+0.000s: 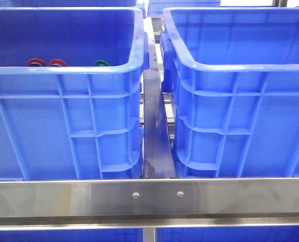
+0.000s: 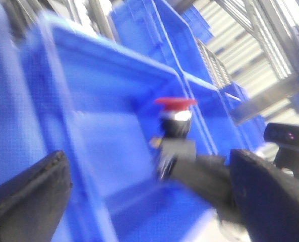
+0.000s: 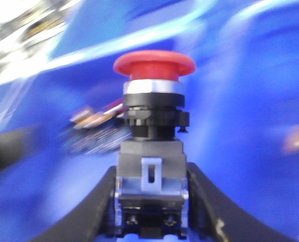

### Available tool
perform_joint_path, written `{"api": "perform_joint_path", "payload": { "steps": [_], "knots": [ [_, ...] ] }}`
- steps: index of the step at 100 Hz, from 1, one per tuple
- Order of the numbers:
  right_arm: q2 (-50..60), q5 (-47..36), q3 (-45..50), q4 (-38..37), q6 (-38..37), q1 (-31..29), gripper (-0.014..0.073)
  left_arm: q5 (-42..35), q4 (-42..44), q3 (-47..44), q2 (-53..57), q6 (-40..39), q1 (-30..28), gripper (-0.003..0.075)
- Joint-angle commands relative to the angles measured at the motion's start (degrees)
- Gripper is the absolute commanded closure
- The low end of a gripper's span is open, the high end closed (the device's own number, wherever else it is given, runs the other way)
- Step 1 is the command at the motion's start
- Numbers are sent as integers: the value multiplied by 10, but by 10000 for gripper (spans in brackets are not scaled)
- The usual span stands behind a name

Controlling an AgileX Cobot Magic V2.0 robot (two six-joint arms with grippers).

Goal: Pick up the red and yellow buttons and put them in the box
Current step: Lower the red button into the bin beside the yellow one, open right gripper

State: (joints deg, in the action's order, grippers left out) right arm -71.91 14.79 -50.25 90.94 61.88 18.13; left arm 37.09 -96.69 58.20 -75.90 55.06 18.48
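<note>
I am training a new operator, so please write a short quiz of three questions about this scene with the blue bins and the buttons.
1. True or false: the right gripper is shut on a red mushroom-head button.
2. In the front view, which blue bin shows small round caps above its near rim? A) the left bin B) the right bin C) both
3. Fill in: beside the two red-rimmed caps sits one cap with a ____ rim.

Key:
1. True. The button's grey body sits between the two black fingers.
2. A, the left bin; nothing shows inside the right bin.
3. Green: the green-rimmed cap.
</note>
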Motion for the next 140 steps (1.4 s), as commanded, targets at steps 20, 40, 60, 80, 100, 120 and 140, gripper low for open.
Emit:
{"api": "perform_joint_path", "payload": {
  "steps": [20,40,60,80,100,120,140],
  "knots": [
    [-41,-79,-23,-37,11,-118,653,24,24,21,44,-2,-16,118],
    [-130,-60,-64,-40,14,-148,653,24,25,21,44,-2,-16,119],
    [-193,-61,-102,-41,14,-148,593,24,25,21,44,-2,-16,120],
    [-217,-71,-113,-41,14,-148,271,24,25,21,44,-2,-16,120],
    [-213,-78,-113,-41,14,-148,15,23,25,21,44,-2,-16,120],
    [-178,-53,-113,-42,14,-148,6,21,26,21,44,-2,-16,120],
    [-98,-41,-100,-80,14,-148,10,1,51,19,48,-2,-16,120]
  ]
}}
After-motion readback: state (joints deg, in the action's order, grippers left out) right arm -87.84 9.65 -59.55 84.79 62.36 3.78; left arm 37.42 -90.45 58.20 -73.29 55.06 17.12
